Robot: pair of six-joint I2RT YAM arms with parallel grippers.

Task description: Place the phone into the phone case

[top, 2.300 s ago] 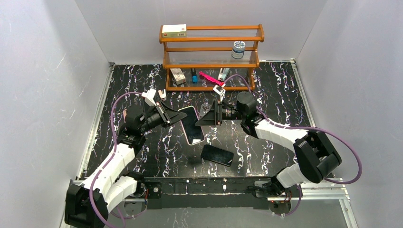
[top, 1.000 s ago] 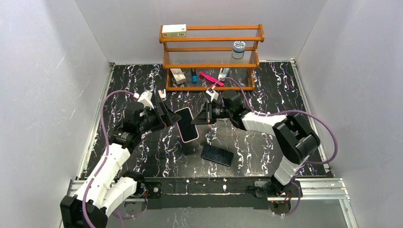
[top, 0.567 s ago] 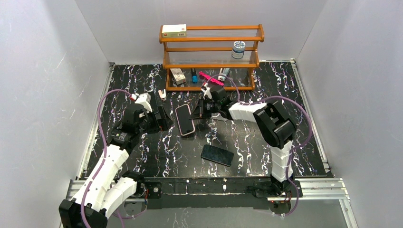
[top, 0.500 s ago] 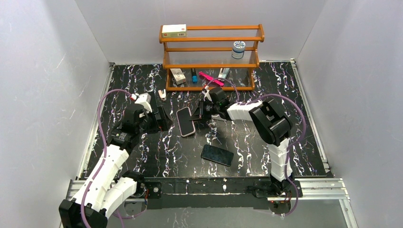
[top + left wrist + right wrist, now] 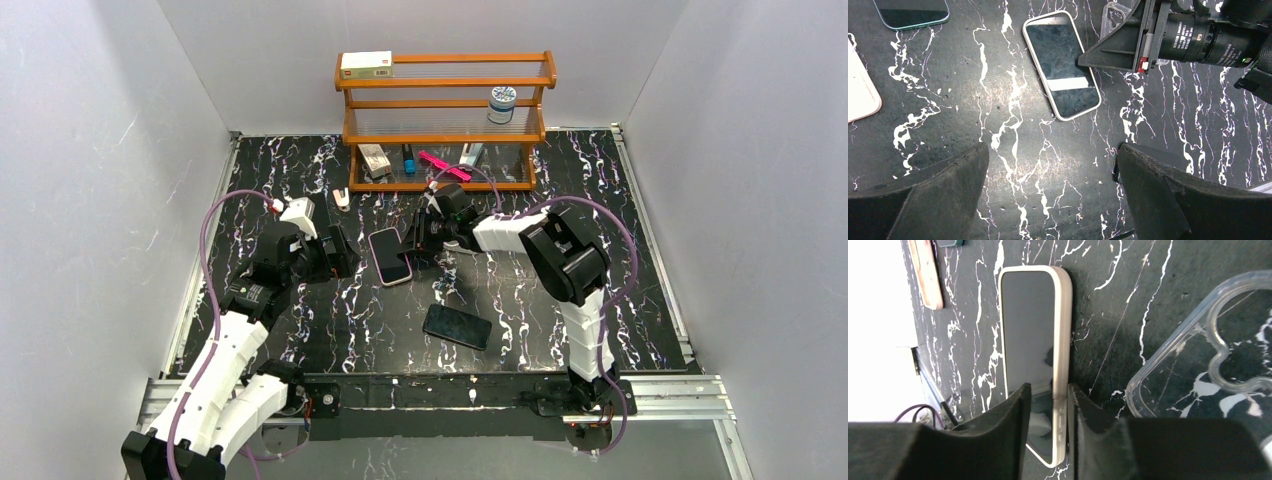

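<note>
The phone (image 5: 390,256), with a dark screen and a pale rim, lies on the black marble table between the two arms. It also shows in the left wrist view as the phone (image 5: 1061,65). My right gripper (image 5: 1048,390) is open. Its jaws straddle the long edge of the phone (image 5: 1030,340): one finger sits against the rim and the other stands clear above the screen. The clear phone case (image 5: 1168,370) lies just right of it, empty. My left gripper (image 5: 1052,150) hangs wide open over bare table short of the phone.
A wooden rack (image 5: 445,120) with small items stands at the back. A second dark phone (image 5: 457,326) lies near the front edge. The left wrist view shows a teal-rimmed phone (image 5: 910,10) and a pale pink slab (image 5: 860,85) at its left side.
The right gripper carried the phone leftward and down onto the table, and its jaws have parted from it. The left gripper drew back to the left, now open.
</note>
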